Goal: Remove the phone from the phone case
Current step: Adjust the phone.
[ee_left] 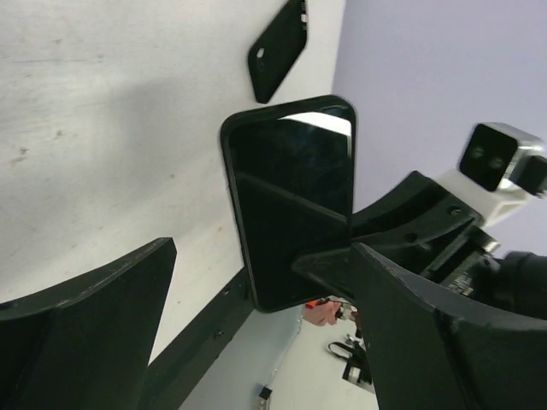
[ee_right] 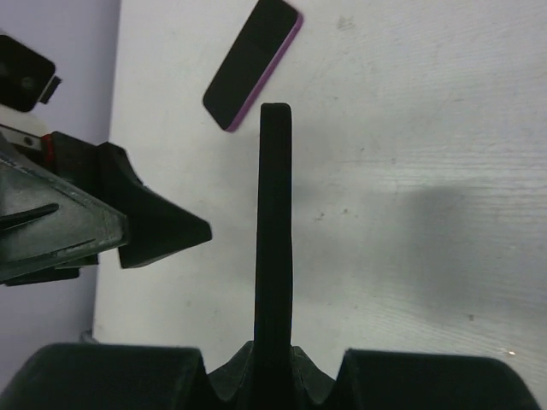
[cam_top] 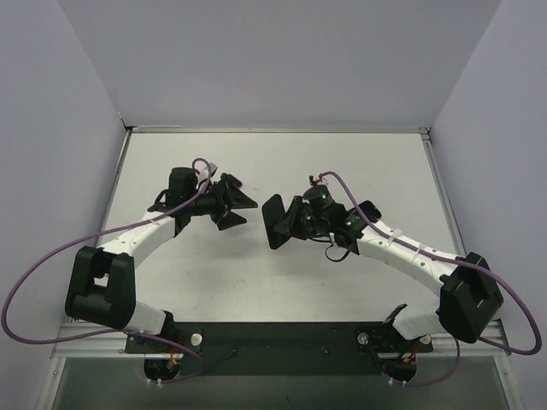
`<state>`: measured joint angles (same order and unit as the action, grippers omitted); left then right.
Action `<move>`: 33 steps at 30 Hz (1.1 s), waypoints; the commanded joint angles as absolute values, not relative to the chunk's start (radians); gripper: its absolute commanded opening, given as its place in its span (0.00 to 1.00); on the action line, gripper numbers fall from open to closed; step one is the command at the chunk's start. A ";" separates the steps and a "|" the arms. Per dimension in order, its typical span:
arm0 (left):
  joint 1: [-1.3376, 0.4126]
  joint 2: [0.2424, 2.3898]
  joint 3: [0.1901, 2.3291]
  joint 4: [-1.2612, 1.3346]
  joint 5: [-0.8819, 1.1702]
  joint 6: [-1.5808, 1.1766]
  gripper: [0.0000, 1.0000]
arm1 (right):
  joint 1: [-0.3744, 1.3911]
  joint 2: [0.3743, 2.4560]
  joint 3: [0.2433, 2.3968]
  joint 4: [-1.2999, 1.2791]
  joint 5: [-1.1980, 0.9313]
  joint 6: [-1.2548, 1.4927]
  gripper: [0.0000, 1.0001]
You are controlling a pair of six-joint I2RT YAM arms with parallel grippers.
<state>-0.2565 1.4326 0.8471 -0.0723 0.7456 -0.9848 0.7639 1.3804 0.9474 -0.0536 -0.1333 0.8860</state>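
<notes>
Pale lilac walls (cam_top: 282,60) box in a white worktop (cam_top: 256,162), and both arms meet over its middle. The right fingers (ee_right: 128,376) are clamped on one end of the black case (ee_right: 274,213), holding it clear of the worktop. The case is edge-on to their own camera, and its free end points away from them. The phone (ee_left: 291,196) looks to sit in the case, its glossy face turned toward the left fingers (ee_left: 77,325). Those are spread wide, just short of the case and not touching it. One tip points at the case's flat side across a small gap.

Beyond the case from the right fingers, a dark slab (ee_right: 252,64) with a purple edge lies flat. From the left fingers' side I see a dark piece (ee_left: 278,51) with a small hole, also lying flat. They are not the same thing.

As I read it, the step in hand is getting the left fingers onto the free end. They would do best to close near a far corner and catch the rim rather than the glass. The lip can then be peeled back while the right fingers hold steady. The right pinch seems to press face and back together, which may trap the phone, so peeling should start at the end farthest from it. The phone could drop once freed.
</notes>
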 commanded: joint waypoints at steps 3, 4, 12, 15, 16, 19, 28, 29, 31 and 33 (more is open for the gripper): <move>-0.258 1.465 0.835 0.262 0.903 -1.097 0.91 | 0.718 1.308 0.858 0.375 -0.371 1.073 0.00; -0.258 1.468 0.827 0.302 0.916 -1.120 0.90 | 0.715 1.307 0.850 0.402 -0.391 1.084 0.00; -0.259 1.468 0.798 0.368 0.950 -1.167 0.87 | 0.693 1.315 0.769 0.646 -0.433 1.184 0.00; -0.258 1.471 0.788 0.383 0.950 -1.178 0.86 | 0.693 1.316 0.759 0.681 -0.434 1.200 0.00; -0.258 1.474 0.785 0.394 0.950 -1.190 0.86 | 0.693 1.321 0.761 0.681 -0.436 1.206 0.00; -0.258 1.482 0.775 0.458 0.951 -1.236 0.84 | 0.693 1.341 0.764 0.719 -0.466 1.224 0.00; -0.261 1.526 0.773 0.647 0.937 -1.359 0.72 | 0.706 1.437 0.746 0.896 -0.543 1.330 0.00; -0.262 1.526 0.772 0.655 0.934 -1.365 0.68 | 0.710 1.442 0.742 0.906 -0.543 1.336 0.00; -0.261 1.523 0.776 0.664 0.927 -1.371 0.63 | 0.710 1.453 0.736 0.914 -0.546 1.347 0.00; -0.261 1.517 0.787 0.651 0.917 -1.368 0.54 | 0.713 1.463 0.730 0.919 -0.549 1.356 0.00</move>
